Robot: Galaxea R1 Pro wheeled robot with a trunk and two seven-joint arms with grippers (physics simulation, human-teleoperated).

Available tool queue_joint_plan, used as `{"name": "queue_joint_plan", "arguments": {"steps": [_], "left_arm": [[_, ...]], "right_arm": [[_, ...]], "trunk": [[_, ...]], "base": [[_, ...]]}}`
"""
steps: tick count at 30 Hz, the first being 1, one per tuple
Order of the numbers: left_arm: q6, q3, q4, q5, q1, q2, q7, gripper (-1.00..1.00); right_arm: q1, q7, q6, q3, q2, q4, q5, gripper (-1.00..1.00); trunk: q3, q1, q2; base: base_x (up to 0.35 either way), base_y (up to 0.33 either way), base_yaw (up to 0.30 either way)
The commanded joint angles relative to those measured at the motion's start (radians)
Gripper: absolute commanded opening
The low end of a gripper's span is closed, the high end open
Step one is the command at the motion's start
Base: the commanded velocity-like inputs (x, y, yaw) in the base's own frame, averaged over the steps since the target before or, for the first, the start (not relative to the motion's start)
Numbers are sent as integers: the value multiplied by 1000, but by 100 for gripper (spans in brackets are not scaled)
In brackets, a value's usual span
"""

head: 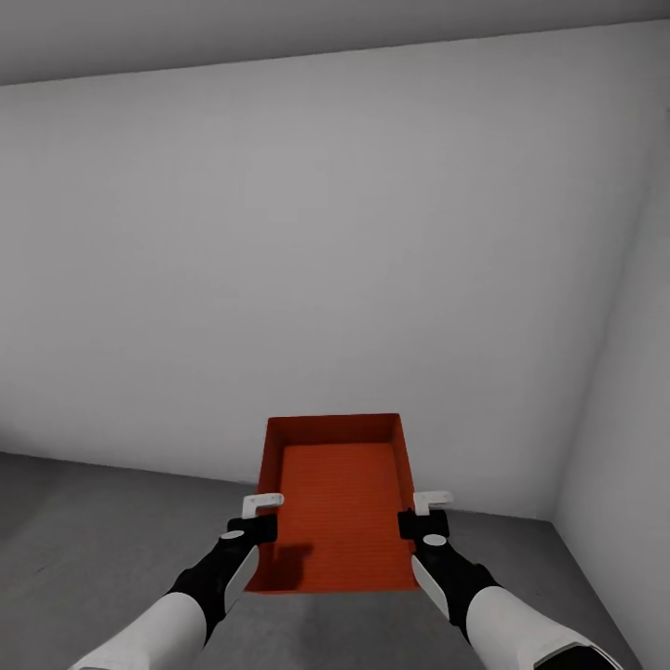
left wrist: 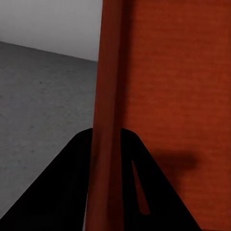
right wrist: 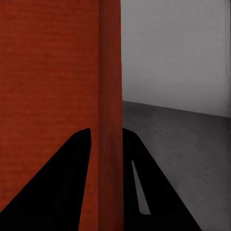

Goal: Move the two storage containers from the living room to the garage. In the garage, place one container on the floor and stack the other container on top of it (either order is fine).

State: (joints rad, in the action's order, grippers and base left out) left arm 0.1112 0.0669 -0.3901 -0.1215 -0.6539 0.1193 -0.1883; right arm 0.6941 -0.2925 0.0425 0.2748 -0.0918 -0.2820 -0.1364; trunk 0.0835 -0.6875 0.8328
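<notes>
Pale grey walls (head: 326, 233) meet the dark concrete floor (head: 112, 502) ahead, and the orange bin (head: 340, 502) hangs level above that floor. The left gripper (head: 253, 521) pinches one side wall, the right gripper (head: 426, 519) the other, so the robot should lower both arms together, keeping the bin flat.

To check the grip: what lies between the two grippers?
In the head view, the orange-red storage container lies between the left gripper and right gripper, each clamped on a side wall.

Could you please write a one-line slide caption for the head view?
Both grippers, left and right, hold an orange-red rectangular topless bin above the dark grey concrete floor.
</notes>
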Motion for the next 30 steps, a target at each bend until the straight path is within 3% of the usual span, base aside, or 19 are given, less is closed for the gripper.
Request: {"name": "queue_joint_plan", "arguments": {"steps": [1, 11, 18, 23, 24, 25, 30], "left_arm": [[7, 0, -1, -3, 1, -15, -89, -100], [7, 0, -1, -3, 1, -15, -89, -100], [7, 0, 0, -3, 1, -15, -89, -100], [7, 0, 0, -3, 1, -15, -89, -100], [7, 1, 4, -6, 1, -6, -12, -100], [7, 3, 5, -8, 1, -10, -8, -100], [7, 8, 6, -12, 1, -9, -7, -100]], "right_arm": [[2, -25, 6, -48, 2, -2, 6, -100], [2, -25, 5, -48, 1, -2, 5, -100], [2, -25, 4, -49, 2, -2, 5, -100], [2, -25, 4, -49, 3, -3, 5, -100], [2, -13, 8, 8, 1, -3, -20, -100], [2, -14, 9, 32, 0, -2, -35, -100], [2, -12, 9, 66, -1, 6, -71, -100]], "trunk": [[2, 0, 1], [2, 0, 1], [2, 0, 1], [2, 0, 1], [2, 0, 1], [2, 0, 1], [2, 0, 1]], "base": [[0, 0, -202], [0, 0, -206], [18, 0, -36], [245, 0, -2], [0, 0, 0], [0, 0, 0], [0, 0, 0]]}}
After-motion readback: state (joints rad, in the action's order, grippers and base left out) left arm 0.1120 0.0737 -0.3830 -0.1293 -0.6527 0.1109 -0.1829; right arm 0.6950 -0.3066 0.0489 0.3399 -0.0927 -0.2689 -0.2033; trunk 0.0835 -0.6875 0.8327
